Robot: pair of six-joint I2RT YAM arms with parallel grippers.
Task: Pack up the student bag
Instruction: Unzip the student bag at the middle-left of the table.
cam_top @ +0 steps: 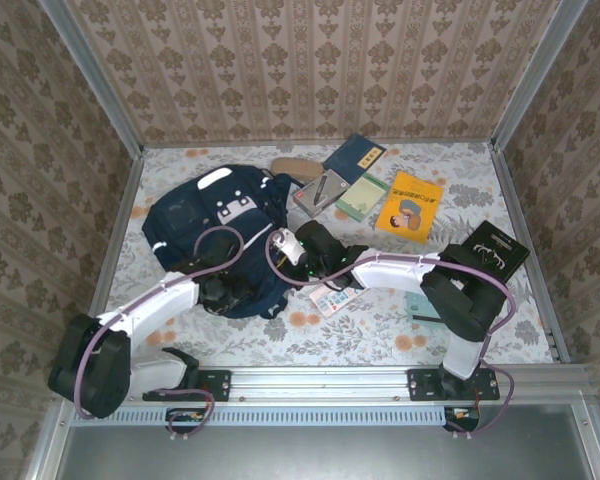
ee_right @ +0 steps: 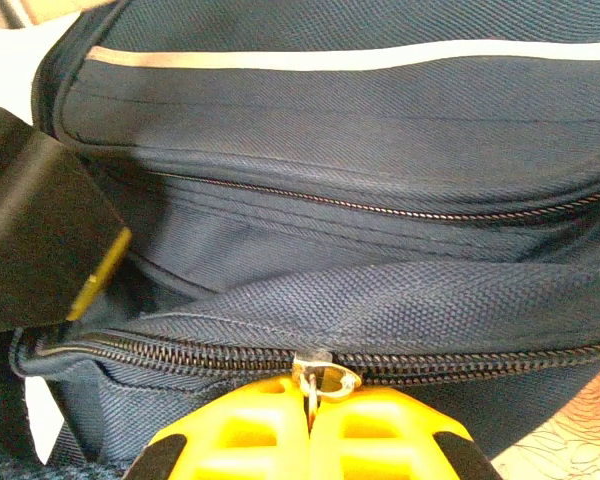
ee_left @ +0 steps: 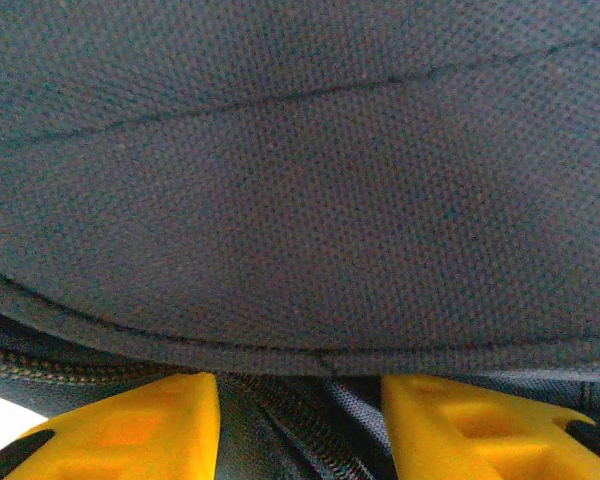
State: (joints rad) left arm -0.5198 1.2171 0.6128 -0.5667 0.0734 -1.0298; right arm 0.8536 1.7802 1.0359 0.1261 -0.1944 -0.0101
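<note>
Student bag [cam_top: 215, 230] lies flat on the worktop [cam_top: 380, 335], left of centre. Both arms reach onto its near edge.

Right tool [ee_right: 310, 425]: fingers closed together, pinching the metal zipper pull [ee_right: 318, 378] on the bag's lower zipper line. In the top view it sits at the bag's right edge [cam_top: 285, 247].

Left tool [ee_left: 300, 420]: yellow fingers [ee_left: 140, 425] apart, navy fabric and a zipper run in the gap, bag panel pressed close overhead.

Blue book [cam_top: 358, 158], green notebook [cam_top: 363, 197] and yellow book [cam_top: 410, 206] lie right of the bag, apart from it.
</note>
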